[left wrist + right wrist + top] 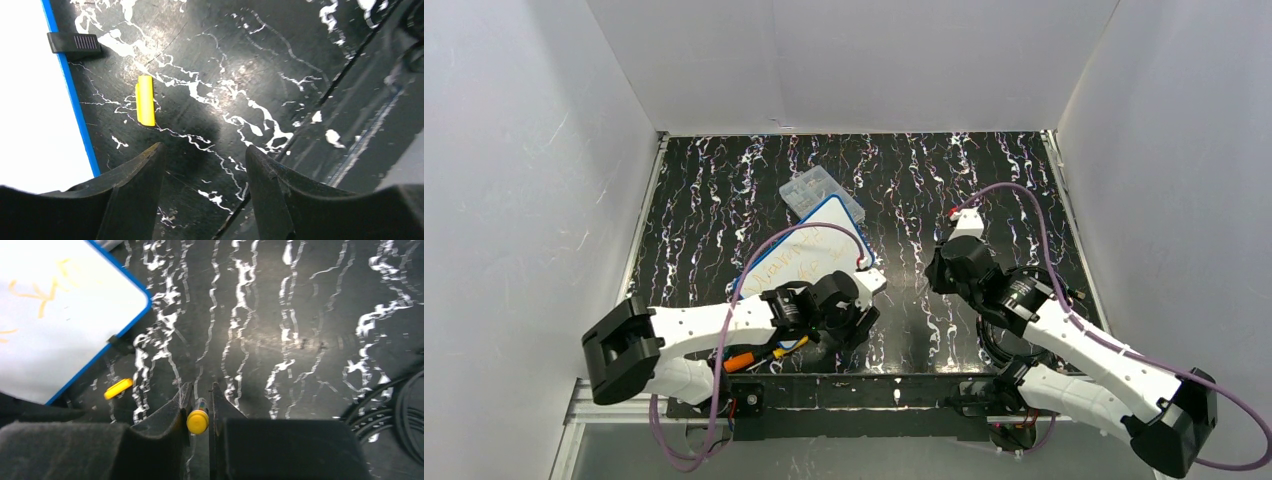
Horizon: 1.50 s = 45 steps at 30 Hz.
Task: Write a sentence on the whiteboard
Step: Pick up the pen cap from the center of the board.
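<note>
The whiteboard (809,250) lies slanted at the table's middle, its blue rim showing in the left wrist view (35,125) and the right wrist view (55,325). The sentence (789,268) is faint orange cursive on it, partly seen in the right wrist view (45,290). My right gripper (200,390) is shut on a marker (198,420) with a yellow end, right of the board (939,272). My left gripper (202,150) is open and empty over the black table by the board's near right edge (864,322). A yellow cap (145,100) lies on the table beside the board (118,388).
A clear compartment box (809,188) sits behind the board's far corner. A black clip (74,42) sticks out from the board's rim. Dark cables (400,410) lie at the right. White walls enclose the table on three sides.
</note>
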{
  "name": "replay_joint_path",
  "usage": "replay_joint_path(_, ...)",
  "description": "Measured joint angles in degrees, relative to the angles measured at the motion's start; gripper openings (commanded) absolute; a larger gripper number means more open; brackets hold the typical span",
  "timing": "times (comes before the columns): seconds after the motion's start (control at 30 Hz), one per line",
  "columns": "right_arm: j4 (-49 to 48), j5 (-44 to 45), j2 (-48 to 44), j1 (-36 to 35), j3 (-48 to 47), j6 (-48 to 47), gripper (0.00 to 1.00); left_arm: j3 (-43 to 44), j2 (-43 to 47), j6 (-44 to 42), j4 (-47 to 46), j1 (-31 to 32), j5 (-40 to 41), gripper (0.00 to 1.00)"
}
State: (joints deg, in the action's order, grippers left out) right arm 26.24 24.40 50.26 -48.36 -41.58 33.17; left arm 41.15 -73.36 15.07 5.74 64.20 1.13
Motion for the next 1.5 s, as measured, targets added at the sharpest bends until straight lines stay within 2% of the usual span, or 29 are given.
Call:
replay_joint_path(0.2, -0.85, -2.86, 0.79, 8.2, -0.37, -3.74, 0.01, 1.79, -5.68, -5.11, 1.25, -0.57, 1.86, 0.44)
replay_joint_path(0.33, -0.92, -6.25, 0.72, 10.91, -0.37, -4.55, 0.01, 3.89, -8.61, -7.17, 1.57, -1.05, 2.82, 0.41)
replay_joint_path(0.63, -0.87, -10.19, -0.92, 11.89, -0.37, -4.68, 0.01, 5.01, -14.1, -9.05, 0.79, -1.88, 3.76, 0.38)
replay_joint_path(1.03, -0.76, -12.22, -1.09, 11.98, -0.37, -4.66, 0.01, 5.55, -16.26, -9.46, -1.22, -2.62, 4.98, 0.39)
replay_joint_path(1.17, -0.74, -12.68, -1.07, 12.02, -0.37, -4.66, 0.01, 5.55, -16.96, -9.51, -1.22, -3.06, 5.16, 0.36)
replay_joint_path(1.33, -0.74, -12.98, -1.07, 12.02, -0.37, -4.66, 0.01, 5.55, -17.31, -9.35, -1.44, -3.43, 5.01, 0.15)
replay_joint_path(1.4, -0.74, -13.29, -1.07, 12.02, -0.37, -4.63, 0.01, 5.55, -17.33, -9.31, -1.46, -3.48, 4.9, 0.03)
replay_joint_path(1.43, -0.76, -13.55, -1.07, 12.02, -0.37, -4.61, 0.01, 5.55, -17.33, -9.35, -1.62, -3.48, 4.92, 0.0)
replay_joint_path(1.5, -0.79, -14.19, -1.09, 12.02, -0.35, -4.42, 0.01, 5.62, -17.35, -9.11, -2.32, -3.48, 4.85, 0.0)
